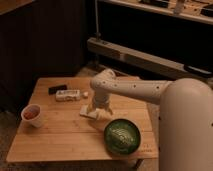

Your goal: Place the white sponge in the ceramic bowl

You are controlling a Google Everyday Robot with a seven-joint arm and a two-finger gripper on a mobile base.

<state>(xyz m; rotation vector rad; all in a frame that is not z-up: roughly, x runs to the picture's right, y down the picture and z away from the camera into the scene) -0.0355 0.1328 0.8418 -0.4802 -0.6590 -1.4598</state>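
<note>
At frame centre the gripper [98,108] hangs, fingers apart, above the table beside the white sponge [89,114], likely lining up a grasp. The ceramic bowl [121,136] sits lower right.

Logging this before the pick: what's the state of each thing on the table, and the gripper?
ceramic bowl: upright, empty
white sponge: flat on the table, outside the ceramic bowl
gripper: open, above the table beside the white sponge
white cup: upright, reddish contents
package: lying flat
</note>
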